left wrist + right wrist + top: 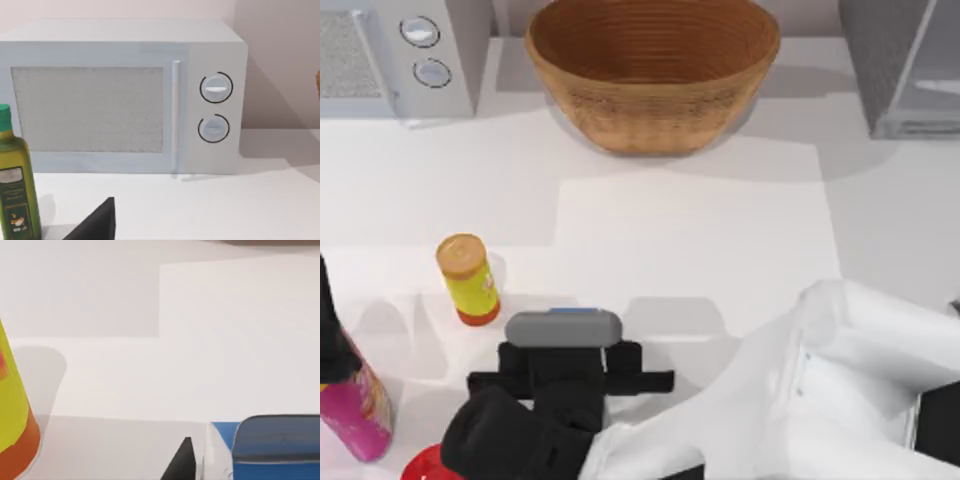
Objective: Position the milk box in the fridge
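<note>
**One end effector over the milk box, fridge far across**

Two bottles stand at the worktop's left: a pink one (358, 400) near the front edge and a yellow cylinder (468, 280) just right of it. The microwave (395, 55) sits at the back left; the left wrist view faces it, with an olive bottle (15, 190) beside it. I cannot tell whether the left end effector (97, 222) is open.

Right of the cylinder, the right end effector (563, 365) hangs over the milk box (563, 327), which stands near the front edge, left of centre. Whether its fingers grip the box, or how far apart they are, I cannot tell.

The likely trouble is the cylinder: it is near the box, and a sideways swing on lifting could knock it over. A weak hold on the smooth carton could also let it slip on the long carry.

Room is good further right. The middle of the worktop (700, 250) is bare, the basket (653, 70) sits at the back centre, and the fridge (905, 65) stands in the back right corner, well apart from the box.
</note>
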